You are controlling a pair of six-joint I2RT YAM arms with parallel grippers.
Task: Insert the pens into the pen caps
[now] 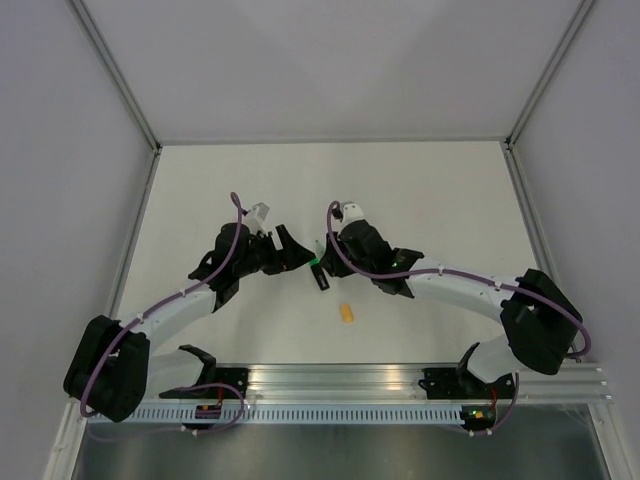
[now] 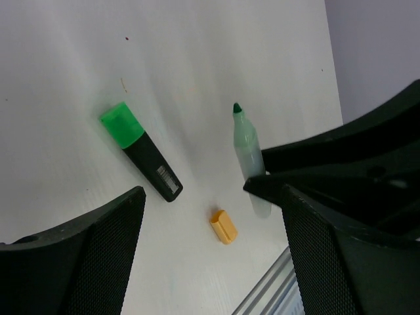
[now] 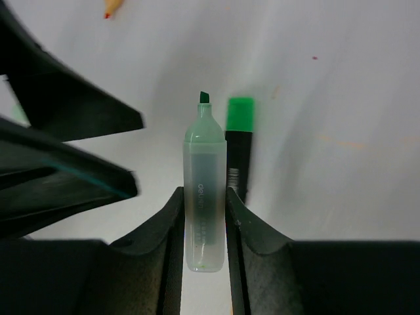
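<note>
A: Closest to the lens — what is it?

B: Two broad black fingers (image 2: 92, 256) of the left hand (image 2: 192, 190), one low on each side of the left wrist view. They stand wide apart, released, with nothing between them but the white tabletop (image 2: 197, 59).

A: And moving rightward from there?

B: First the black marker (image 2: 154, 167), lying flat on the tabletop on a slant, its bright green end (image 2: 122, 125) pointing up and left in that view. Neither hand touches it.

A: Next?

B: The pale marker (image 3: 205, 151) — a see-through, faintly green barrel with a dark green chisel tip. The right hand (image 3: 204, 191) is clenched on that barrel, gripping it from both sides, and the tip sticks out well beyond the grip.

A: How does it sit against the black one?

B: From the right wrist camera they look side by side and parallel, the black one just to the right. From the left wrist camera there is a clear gap between them. Whether the pale marker touches the tabletop I cannot tell.

A: Anything further right?

B: Seen from above, the orange-yellow cap (image 1: 346, 314) lies alone on the tabletop, nearer the arm bases than either hand and just right of the markers. The two hands face each other near the middle of the tabletop, the left hand's spread fingers close to the pale marker's tip.
</note>
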